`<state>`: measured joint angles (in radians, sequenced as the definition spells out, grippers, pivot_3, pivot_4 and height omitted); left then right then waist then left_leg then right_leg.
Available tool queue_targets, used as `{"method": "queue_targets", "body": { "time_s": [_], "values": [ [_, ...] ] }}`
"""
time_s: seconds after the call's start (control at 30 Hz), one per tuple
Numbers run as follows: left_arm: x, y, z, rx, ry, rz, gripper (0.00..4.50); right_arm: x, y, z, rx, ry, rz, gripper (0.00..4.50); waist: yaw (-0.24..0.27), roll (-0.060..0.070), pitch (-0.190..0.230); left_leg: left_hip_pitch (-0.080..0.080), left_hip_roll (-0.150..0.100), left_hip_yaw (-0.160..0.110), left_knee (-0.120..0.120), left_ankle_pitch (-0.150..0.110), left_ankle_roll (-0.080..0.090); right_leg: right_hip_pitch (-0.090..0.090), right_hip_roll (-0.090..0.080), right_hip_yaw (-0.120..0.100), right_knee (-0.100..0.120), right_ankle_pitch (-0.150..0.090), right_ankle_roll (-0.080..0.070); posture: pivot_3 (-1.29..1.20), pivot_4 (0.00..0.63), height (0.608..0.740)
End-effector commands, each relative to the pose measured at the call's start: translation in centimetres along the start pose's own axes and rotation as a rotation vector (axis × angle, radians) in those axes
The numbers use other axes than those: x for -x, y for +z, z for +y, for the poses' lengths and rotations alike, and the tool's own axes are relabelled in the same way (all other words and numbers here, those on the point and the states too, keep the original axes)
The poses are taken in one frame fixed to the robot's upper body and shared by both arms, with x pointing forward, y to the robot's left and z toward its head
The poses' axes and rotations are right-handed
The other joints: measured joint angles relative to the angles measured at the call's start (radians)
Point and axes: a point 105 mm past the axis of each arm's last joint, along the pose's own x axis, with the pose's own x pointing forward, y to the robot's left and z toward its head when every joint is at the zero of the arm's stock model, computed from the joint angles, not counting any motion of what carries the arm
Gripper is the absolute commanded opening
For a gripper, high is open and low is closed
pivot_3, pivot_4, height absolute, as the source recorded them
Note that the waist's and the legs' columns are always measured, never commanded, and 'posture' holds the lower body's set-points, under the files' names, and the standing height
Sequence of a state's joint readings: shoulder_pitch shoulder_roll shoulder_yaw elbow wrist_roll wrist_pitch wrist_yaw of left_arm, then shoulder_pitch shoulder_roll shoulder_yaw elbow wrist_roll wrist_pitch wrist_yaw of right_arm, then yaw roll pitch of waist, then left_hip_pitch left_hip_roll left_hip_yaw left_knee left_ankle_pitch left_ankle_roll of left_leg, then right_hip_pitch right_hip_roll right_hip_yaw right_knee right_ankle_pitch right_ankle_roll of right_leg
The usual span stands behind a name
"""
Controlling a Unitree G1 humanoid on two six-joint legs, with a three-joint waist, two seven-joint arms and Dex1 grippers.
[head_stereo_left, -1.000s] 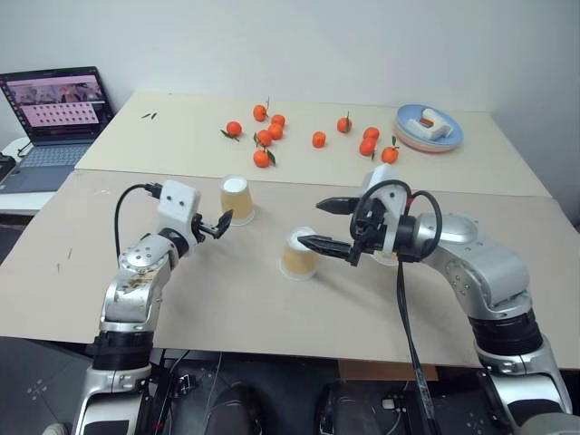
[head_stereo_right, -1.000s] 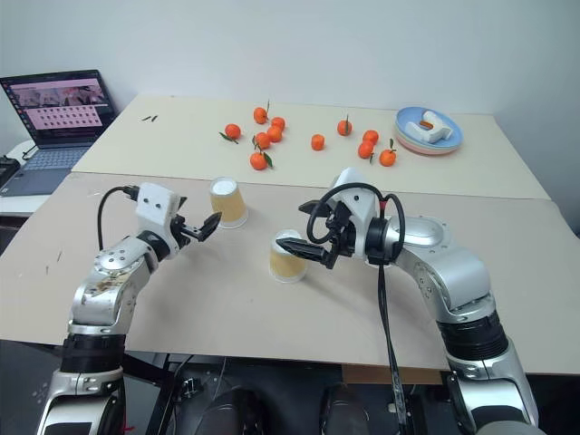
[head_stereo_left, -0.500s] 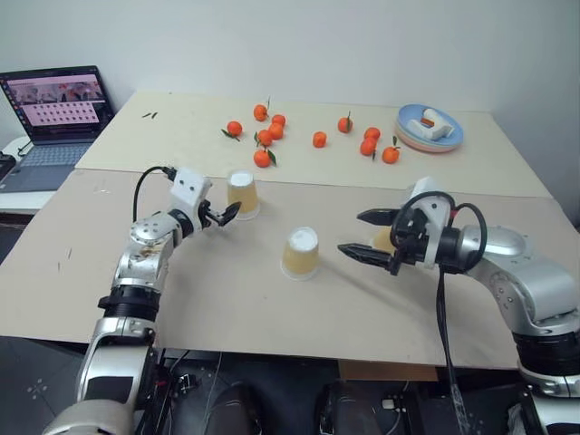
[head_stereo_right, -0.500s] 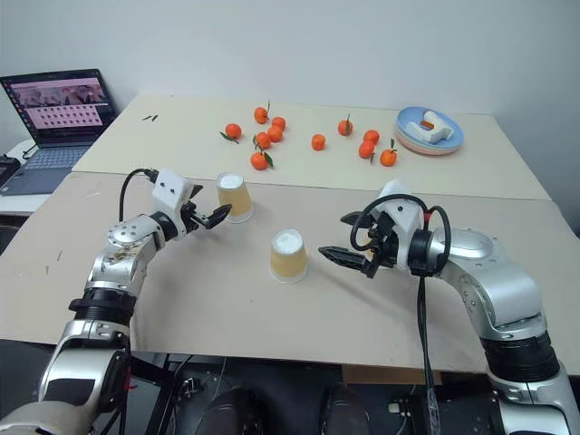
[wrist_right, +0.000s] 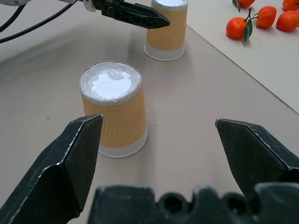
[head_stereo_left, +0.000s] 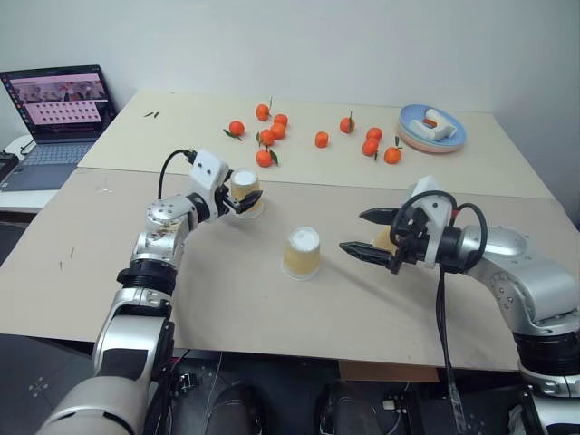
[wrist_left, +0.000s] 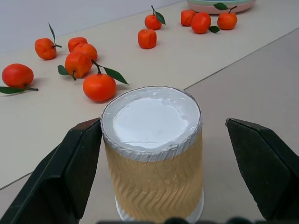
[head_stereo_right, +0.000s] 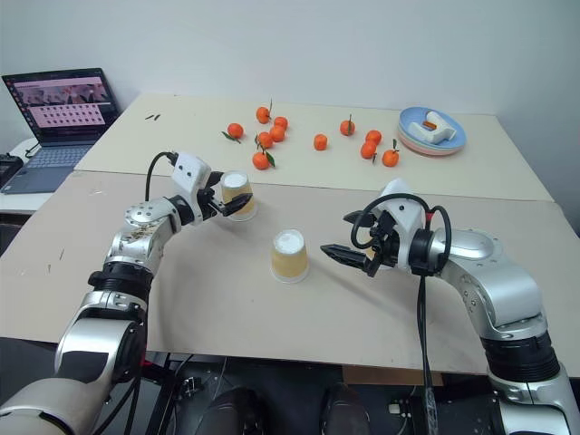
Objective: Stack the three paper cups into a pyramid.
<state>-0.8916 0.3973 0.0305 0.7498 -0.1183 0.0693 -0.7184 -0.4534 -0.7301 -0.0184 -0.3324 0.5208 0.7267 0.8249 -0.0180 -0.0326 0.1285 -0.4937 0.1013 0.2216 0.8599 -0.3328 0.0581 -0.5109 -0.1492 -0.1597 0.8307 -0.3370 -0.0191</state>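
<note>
Since a second ago the left gripper [head_stereo_left: 241, 201] has reached forward to the far cup [head_stereo_left: 245, 193], and its fingers now stand one on each side of it; the right gripper [head_stereo_left: 367, 232] has drawn away from the middle cup [head_stereo_left: 302, 253] toward the right of the frame.

From where I stand, the far cup sits upside down just left of centre in the head views, near the seam where the two table boards [head_stereo_left: 272, 308] meet. In the left wrist view the cup [wrist_left: 153, 151] stands between two spread black fingers [wrist_left: 79, 161]; one finger is right beside its wall, while the other is well apart, so the cup is not pinched.

The middle cup is also upside down, at the centre of the frame, standing alone on the near board. The right gripper hangs to its right, jaws spread wide and holding nothing. A third cup [head_stereo_left: 385, 239] peeks out tan behind that gripper, mostly hidden. All three cups rest apart on the board, with none set atop another.

Small orange tangerines [head_stereo_left: 265, 158] lie scattered across the upper middle. A blue plate [head_stereo_left: 450, 139] sits at the upper right, a laptop [head_stereo_left: 50, 113] at the upper left.
</note>
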Motion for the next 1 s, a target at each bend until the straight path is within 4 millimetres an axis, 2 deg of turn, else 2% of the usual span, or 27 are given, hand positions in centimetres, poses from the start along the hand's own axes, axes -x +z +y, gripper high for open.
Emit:
{"method": "queue_targets", "body": {
  "time_s": [0.03, 0.2, 0.3, 0.33, 0.4, 0.63, 0.7, 0.8, 0.93, 1.0],
  "values": [
    [-0.4, 2.0, 0.3, -0.039, 0.002, -0.053, 4.44, 0.5, 1.2, -0.4, 0.044, -0.027, -0.043, 4.50, -0.001, 0.000, 0.000, 0.000, 0.000, 0.000, 0.000, 0.000, 0.000, 0.000, 0.000, 0.000, 0.000, 0.000, 0.000, 0.00, 0.150, 0.663],
    [-0.5, 2.0, 0.3, -0.027, 0.001, -0.060, 4.44, 0.4, 1.2, -0.4, 0.045, -0.027, -0.045, 4.50, 0.000, 0.000, 0.000, 0.000, 0.000, 0.000, 0.000, 0.000, 0.000, 0.000, 0.000, 0.000, 0.000, 0.000, 0.000, 0.00, 0.150, 0.663],
    [-0.4, 2.1, 0.3, -0.029, 0.000, -0.065, 3.77, 0.4, 1.2, -0.3, 0.045, -0.026, -0.046, 4.50, 0.000, 0.000, 0.000, 0.000, 0.000, 0.000, 0.000, 0.000, 0.000, 0.000, 0.000, 0.000, 0.000, 0.000, 0.000, 0.00, 0.150, 0.663],
    [-0.3, 2.1, 0.3, -0.032, -0.002, -0.066, 3.25, 0.3, 1.1, -0.3, 0.045, -0.025, -0.046, 4.50, 0.000, 0.000, 0.000, 0.000, 0.000, 0.000, 0.000, 0.000, 0.000, 0.000, 0.000, 0.000, 0.000, 0.000, 0.000, 0.00, 0.150, 0.663],
    [-0.3, 2.0, 0.2, -0.040, -0.005, -0.065, 2.72, 0.3, 1.1, -0.3, 0.044, -0.023, -0.046, 4.50, 0.000, 0.000, 0.000, 0.000, 0.000, 0.000, 0.000, 0.000, 0.000, 0.000, 0.000, 0.000, 0.000, 0.000, 0.000, 0.00, 0.150, 0.663],
    [0.4, 3.0, 0.4, -0.062, -0.009, -0.107, 2.72, 0.0, 0.9, -0.2, 0.038, -0.019, -0.042, 4.50, 0.000, 0.000, 0.000, 0.000, 0.000, 0.000, 0.000, 0.000, 0.000, 0.000, 0.000, 0.000, 0.000, 0.000, 0.000, 0.00, 0.150, 0.663],
    [1.5, 4.1, 0.0, -0.064, -0.076, -0.158, 2.72, -0.1, 0.8, -0.1, 0.035, -0.017, -0.042, 4.50, -0.001, 0.000, 0.000, 0.000, 0.000, 0.000, 0.000, 0.000, 0.000, 0.000, 0.000, 0.000, 0.000, 0.000, 0.000, 0.00, 0.150, 0.663],
    [4.6, 5.0, -2.4, -0.058, -0.303, -0.183, 2.72, -0.2, 0.7, -0.1, 0.032, -0.021, -0.040, 4.50, -0.014, 0.001, 0.001, 0.000, 0.001, 0.000, -0.001, 0.000, 0.000, -0.001, 0.000, 0.001, 0.000, 0.000, 0.000, 0.00, 0.150, 0.663],
    [9.0, 3.3, -3.9, -0.070, -0.485, -0.037, 2.72, -0.1, 0.4, -0.3, 0.025, -0.032, -0.035, 4.50, -0.029, 0.002, 0.002, 0.001, 0.001, 0.000, -0.001, 0.000, 0.000, 0.000, 0.001, 0.001, 0.000, 0.000, 0.000, 0.00, 0.150, 0.663],
    [10.1, 2.7, -4.1, -0.068, -0.514, 0.015, 2.72, 0.0, 0.3, -0.3, 0.024, -0.036, -0.034, 4.50, -0.026, 0.003, 0.002, 0.002, 0.001, 0.000, -0.001, 0.001, -0.001, 0.000, 0.001, 0.001, 0.001, 0.000, 0.000, 0.00, 0.150, 0.663]
  ]
}}
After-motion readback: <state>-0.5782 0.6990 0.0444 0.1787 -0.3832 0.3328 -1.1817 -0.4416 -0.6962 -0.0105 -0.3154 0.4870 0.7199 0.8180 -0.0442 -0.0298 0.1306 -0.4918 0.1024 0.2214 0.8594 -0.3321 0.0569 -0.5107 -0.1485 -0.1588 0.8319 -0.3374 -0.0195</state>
